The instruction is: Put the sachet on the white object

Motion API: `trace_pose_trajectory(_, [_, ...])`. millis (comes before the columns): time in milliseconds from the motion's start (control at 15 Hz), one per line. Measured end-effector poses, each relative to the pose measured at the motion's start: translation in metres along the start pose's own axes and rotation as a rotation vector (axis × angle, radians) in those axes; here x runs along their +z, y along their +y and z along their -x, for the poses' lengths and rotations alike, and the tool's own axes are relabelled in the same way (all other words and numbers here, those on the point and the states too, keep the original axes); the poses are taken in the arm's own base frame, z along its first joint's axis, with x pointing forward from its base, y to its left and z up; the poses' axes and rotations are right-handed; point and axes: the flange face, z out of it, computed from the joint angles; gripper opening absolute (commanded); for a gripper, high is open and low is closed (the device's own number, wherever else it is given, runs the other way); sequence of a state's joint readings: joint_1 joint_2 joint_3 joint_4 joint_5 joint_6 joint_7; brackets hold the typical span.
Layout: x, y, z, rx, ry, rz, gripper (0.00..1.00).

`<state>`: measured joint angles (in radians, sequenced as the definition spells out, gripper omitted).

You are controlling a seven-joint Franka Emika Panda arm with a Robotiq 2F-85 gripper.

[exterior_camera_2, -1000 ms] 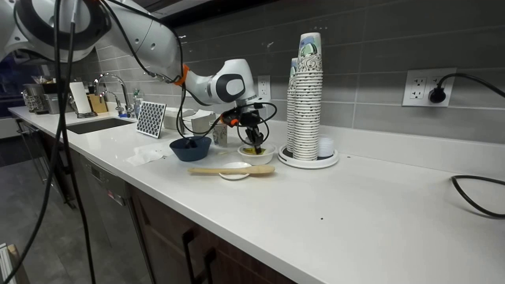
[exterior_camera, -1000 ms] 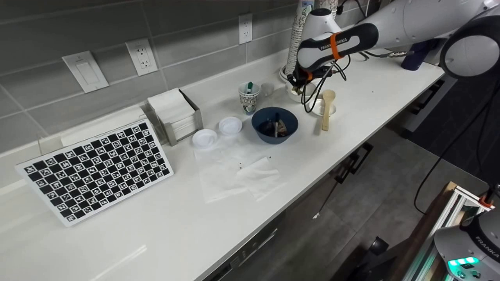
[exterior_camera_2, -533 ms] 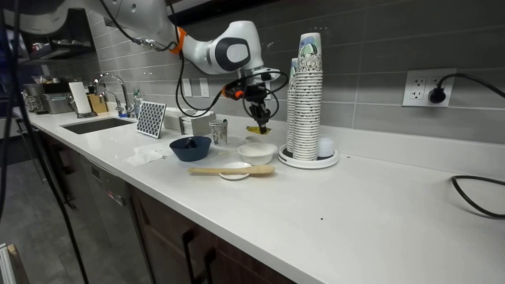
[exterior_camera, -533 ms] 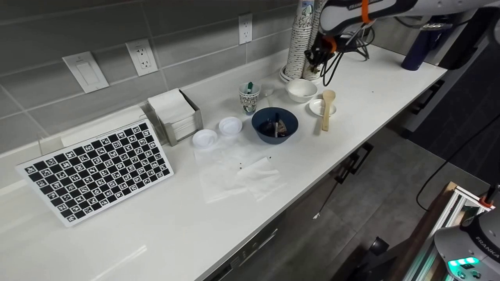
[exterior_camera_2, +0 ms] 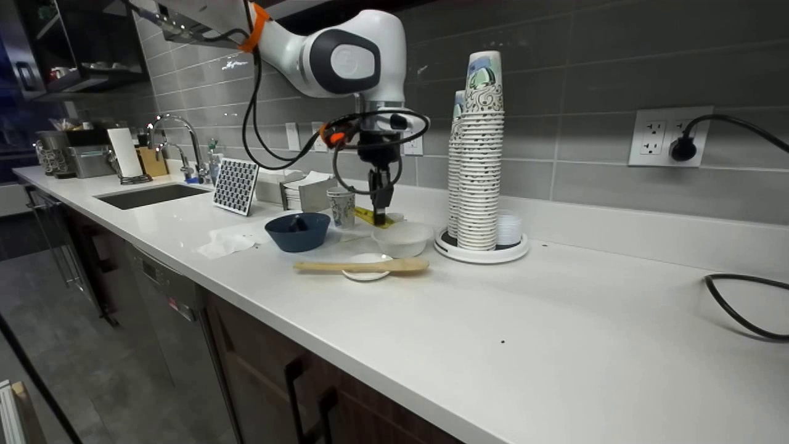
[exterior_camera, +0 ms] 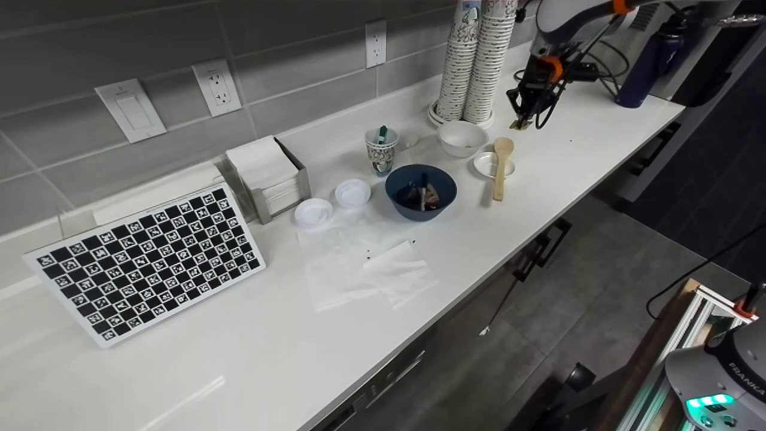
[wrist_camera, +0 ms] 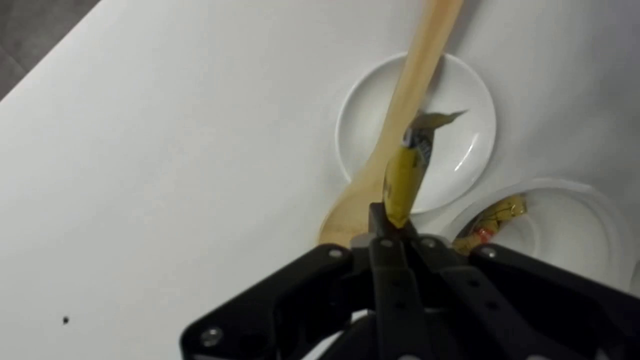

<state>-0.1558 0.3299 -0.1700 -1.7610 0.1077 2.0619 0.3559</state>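
Probably we are at transfer: our claw (wrist_camera: 392, 225) pinches the sachet (wrist_camera: 404, 182) aloft near the dish (wrist_camera: 452, 172), our likely target, so next we should lower it there, off the spoon (wrist_camera: 397, 122), and let go.

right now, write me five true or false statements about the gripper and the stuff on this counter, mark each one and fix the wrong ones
1. The gripper is holding a yellow sachet. True.
2. The wooden spoon lies inside the blue bowl. False: it lies across the small white dish.
3. A gold packet is in the white bowl. True.
4. The checkered board lies flat. False: it stands up at a slant.
5. The paper-cup stacks stand on a round tray. True.
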Motion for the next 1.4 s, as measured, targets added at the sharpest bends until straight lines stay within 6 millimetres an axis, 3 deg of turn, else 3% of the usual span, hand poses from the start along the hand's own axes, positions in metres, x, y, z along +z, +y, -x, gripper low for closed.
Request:
trace_pose_trajectory(267, [0.041, -0.023, 0.024, 0.111, 0.099, -0.118, 0.0])
trace_pose_trajectory(467, [0.057, -0.037, 0.035, 0.15, 0.231, -0.176, 0.0])
trace_pose_trajectory(733, [0.076, -0.039, 0.05, 0.174, 0.288, -0.183, 0.0])
trace_pose_trajectory(800, [0.078, -0.038, 0.052, 0.179, 0.291, -0.179, 0.26])
trace_pose_trajectory(1000, [0.08, -0.035, 0.054, 0.189, 0.297, -0.173, 0.4])
trace_pose_trajectory(1267, [0.08, -0.034, 0.057, 0.185, 0.269, -0.159, 0.68])
trace_pose_trajectory(1400, [0.068, -0.035, 0.061, 0.156, 0.225, -0.162, 0.83])
